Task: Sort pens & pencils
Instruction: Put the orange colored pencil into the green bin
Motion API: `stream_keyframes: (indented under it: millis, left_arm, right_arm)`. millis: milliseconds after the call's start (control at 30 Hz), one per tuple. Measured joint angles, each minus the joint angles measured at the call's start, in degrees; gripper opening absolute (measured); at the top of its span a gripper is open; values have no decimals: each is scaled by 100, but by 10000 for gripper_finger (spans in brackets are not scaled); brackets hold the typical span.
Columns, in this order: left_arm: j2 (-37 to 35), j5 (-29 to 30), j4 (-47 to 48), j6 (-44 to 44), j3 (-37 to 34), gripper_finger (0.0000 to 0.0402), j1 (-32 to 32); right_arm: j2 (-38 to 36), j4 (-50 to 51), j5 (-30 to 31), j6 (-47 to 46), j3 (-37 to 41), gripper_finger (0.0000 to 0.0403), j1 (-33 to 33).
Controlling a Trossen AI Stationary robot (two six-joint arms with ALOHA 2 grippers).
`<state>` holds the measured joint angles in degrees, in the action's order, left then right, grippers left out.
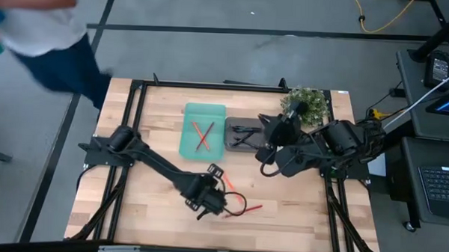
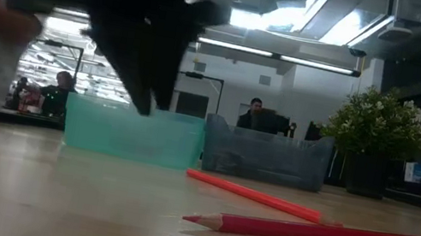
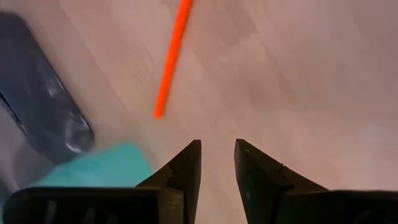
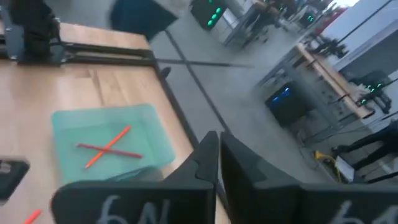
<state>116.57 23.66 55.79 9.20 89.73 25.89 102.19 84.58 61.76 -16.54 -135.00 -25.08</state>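
Two orange-red sticks lie crossed in the teal tray (image 1: pixel 202 131) (image 4: pixel 106 146). Black pens lie in the grey tray (image 1: pixel 245 134) beside it. On the bare wood near the front edge lie an orange stick (image 2: pixel 262 197) (image 3: pixel 171 59) and a red pencil (image 2: pixel 329 234) (image 1: pixel 250 209). My left gripper (image 3: pixel 217 163) (image 1: pixel 222 201) hovers open above the table, just short of the orange stick, with nothing between its fingers. My right gripper (image 4: pixel 217 152) (image 1: pixel 269 124) is raised over the grey tray, shut and holding nothing.
A potted plant (image 1: pixel 307 105) (image 2: pixel 378 130) stands at the table's far right corner. A person (image 1: pixel 33 22) is beyond the far left corner, and other people show in the room behind. Bare wood lies left of the loose sticks.
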Motion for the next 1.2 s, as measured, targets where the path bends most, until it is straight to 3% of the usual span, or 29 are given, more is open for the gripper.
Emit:
stream_keyframes:
  millis: [267,367,667,933,1200]
  left_arm:
    - [57,167,-755,1365,2,90,-556]
    - [57,-82,-989,1636,2,90,-685]
    - [162,-581,-1451,2188,13,90,-689]
    - [642,-485,-1588,2450,0,90,-701]
    - [658,-487,-1740,2559,2,90,-754]
  right_arm:
    - [-43,-480,79,1298,4,19,494]
    - [-43,-547,79,1505,4,19,687]
    - [-43,-556,-7,1572,7,19,1006]
    - [-41,-597,-119,1548,7,19,1036]
    - [-39,-700,-191,1555,9,19,1034]
